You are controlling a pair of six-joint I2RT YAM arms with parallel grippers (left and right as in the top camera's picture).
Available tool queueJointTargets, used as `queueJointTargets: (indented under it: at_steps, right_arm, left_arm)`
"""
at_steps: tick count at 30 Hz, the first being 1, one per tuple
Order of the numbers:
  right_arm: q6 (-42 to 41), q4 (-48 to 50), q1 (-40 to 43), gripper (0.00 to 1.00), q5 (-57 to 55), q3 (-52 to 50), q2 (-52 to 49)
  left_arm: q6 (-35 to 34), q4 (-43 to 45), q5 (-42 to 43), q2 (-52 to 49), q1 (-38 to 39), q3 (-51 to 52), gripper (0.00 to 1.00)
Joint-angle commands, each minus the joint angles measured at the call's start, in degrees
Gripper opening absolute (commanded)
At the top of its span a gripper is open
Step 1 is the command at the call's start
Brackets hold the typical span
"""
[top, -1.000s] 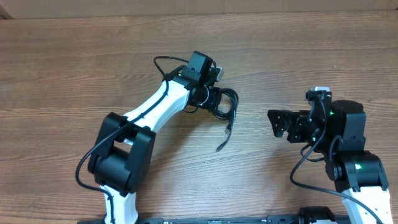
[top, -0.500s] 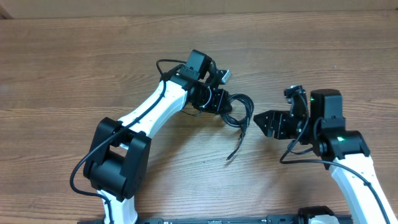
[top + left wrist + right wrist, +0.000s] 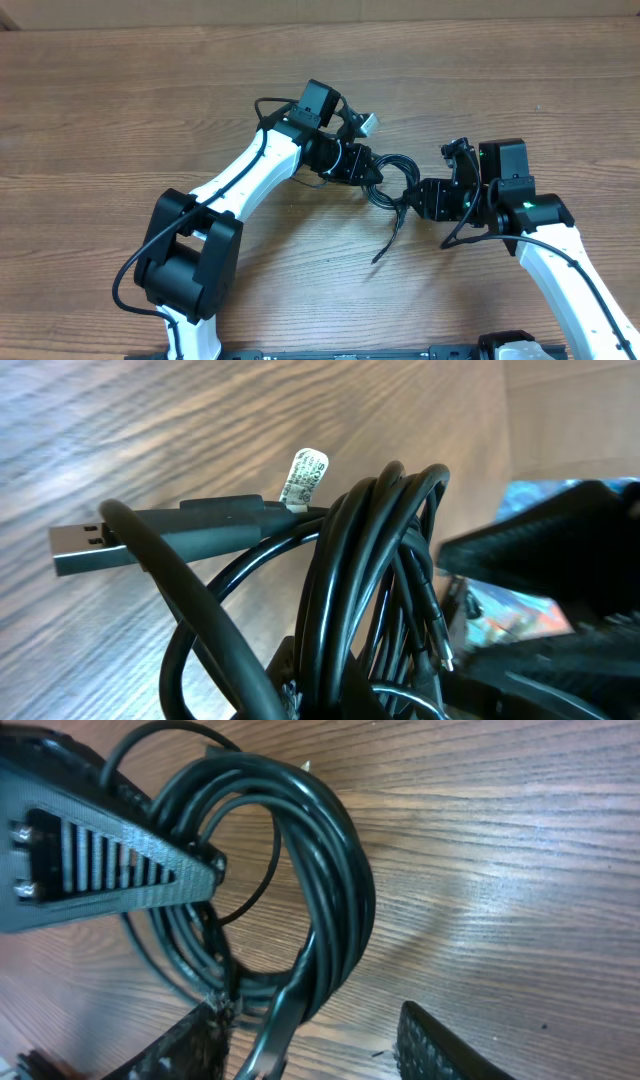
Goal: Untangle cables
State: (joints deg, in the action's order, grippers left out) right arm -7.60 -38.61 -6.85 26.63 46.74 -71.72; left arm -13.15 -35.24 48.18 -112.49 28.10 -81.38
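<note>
- Clamping the thin black flexible cables (image 3: 392,180), the left gripper (image 3: 365,168) sits near the middle of the overhead view with its jaws closed on them; the bundle hangs as a tight coil of several turns at its 3 o'clock
- In the right wrist view one ribbed finger (image 3: 110,860) of that gripper lies across the coil, with its partner hidden behind the loops
- The right gripper (image 3: 425,197) sits at the coil's 4 o'clock, just beside it, fingers half open and holding nothing; its own camera shows a strand running down between the two open fingers
- Further out, a flat silvery USB plug (image 3: 80,548) with a small white paper label (image 3: 305,475) sticks out at the coil's 9 o'clock in the left wrist view, and a loose black tail (image 3: 388,235) trails toward 6 o'clock over the brown wood-grain table (image 3: 150,90)
- I judge the step in hand to be the second grasp: one gripper anchors the bundle while the other comes in for a strand
- The next move likely calls for closing on a single strand, not the whole coil, then drawing it away toward 3 o'clock
</note>
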Motion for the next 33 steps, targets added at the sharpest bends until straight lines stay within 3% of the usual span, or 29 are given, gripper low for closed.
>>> queueJointTargets:
  at_steps: [1, 4, 11, 18, 25, 30, 33]
  right_arm:
    - [0.1, 0.8, -0.3, 0.47, -0.8, 1.6, -0.4]
    - [0.1, 1.3, -0.3, 0.35, -3.1, 1.6, -0.4]
    - [-0.1, 3.2, -0.3, 0.27, -4.6, 1.6, -0.4]
    - [-0.1, 4.1, -0.3, 0.27, -3.5, 1.6, -0.4]
    - [-0.4, 4.1, -0.3, 0.04, -5.0, 1.6, -0.4]
    - [-4.5, 4.1, -0.2, 0.03, -5.8, 1.6, -0.4]
    - [-2.0, 3.5, -0.2, 0.04, 1.9, 1.6, -0.4]
  left_arm:
    - [0.9, 0.2, 5.8, 1.8, 0.1, -1.0, 0.04]
    - [0.9, 0.1, 5.9, 1.8, 0.3, -1.0, 0.04]
    - [0.9, 0.2, 5.9, 1.8, 1.4, -1.0, 0.04]
    - [1.4, 0.5, 8.9, 1.8, 2.1, -1.0, 0.04]
    - [1.6, 0.6, 8.3, 1.8, 2.0, -1.0, 0.04]
    - [1.3, -0.1, 0.8, 1.8, 1.7, -1.0, 0.04]
    - [1.3, 0.1, -1.7, 1.8, 1.6, -1.0, 0.04]
